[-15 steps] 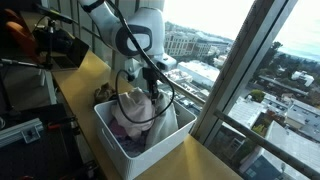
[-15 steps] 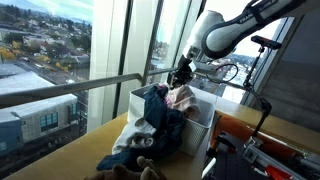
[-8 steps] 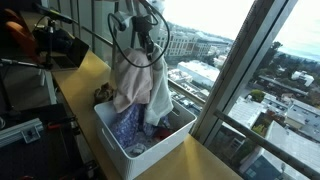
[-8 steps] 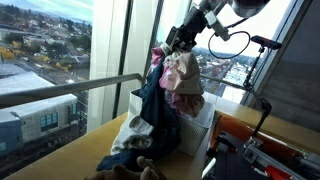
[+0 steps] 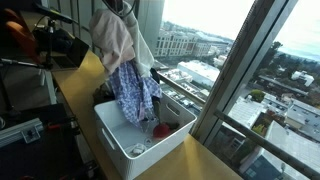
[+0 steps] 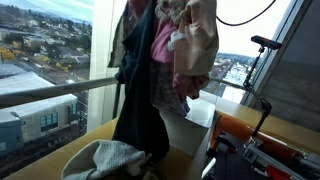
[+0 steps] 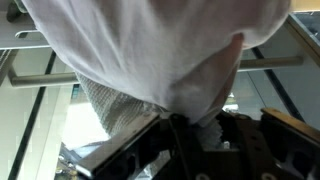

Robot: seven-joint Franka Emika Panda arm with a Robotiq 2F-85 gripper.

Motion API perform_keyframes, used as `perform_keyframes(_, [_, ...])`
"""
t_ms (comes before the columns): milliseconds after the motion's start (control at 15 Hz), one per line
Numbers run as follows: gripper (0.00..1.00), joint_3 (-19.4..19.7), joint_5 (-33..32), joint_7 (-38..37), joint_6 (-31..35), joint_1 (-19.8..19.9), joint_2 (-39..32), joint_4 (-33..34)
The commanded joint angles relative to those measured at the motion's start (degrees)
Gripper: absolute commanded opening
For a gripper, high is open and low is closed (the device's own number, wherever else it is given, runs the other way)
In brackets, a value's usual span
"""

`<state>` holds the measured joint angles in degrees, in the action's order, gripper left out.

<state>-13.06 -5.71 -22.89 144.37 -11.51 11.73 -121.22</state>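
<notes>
Bundle of clothes (image 5: 125, 60) hangs upper left, above the far-left end of the white bin (image 5: 165, 148), plaid tail reaching down toward the bin mouth. Gripper (image 7: 185, 128) is pinching white cloth with the jaws in view. The load hangs from it, so I judge it clamped on the bundle. For the lift I'd rise slowly and straight, so the tail clears the rim. An exterior view shows 1 dark garment (image 6: 135, 110) trailing low; the wrist view misses it.
</notes>
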Motion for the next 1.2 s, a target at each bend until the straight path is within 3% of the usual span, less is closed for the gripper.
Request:
perform_keyframes(0, [0.06, -5.9, -1.3, -0.5, -3.6, -2.2, 2.4, 4.5])
perform_keyframes(333, [0.06, -14.9, -4.7, -4.8, -8.8, -4.7, 0.7, 14.1])
perform_keyframes(733, [0.06, -25.4, -15.4, -16.6, -23.2, -5.0, -10.0, 31.8])
perform_keyframes(933, [0.06, -24.5, -20.2, -18.4, -27.3, -6.2, -17.0, 38.1])
perform_keyframes(1133, [0.06, -19.0, -21.1, -16.9, -26.9, -7.9, -21.8, 40.7])
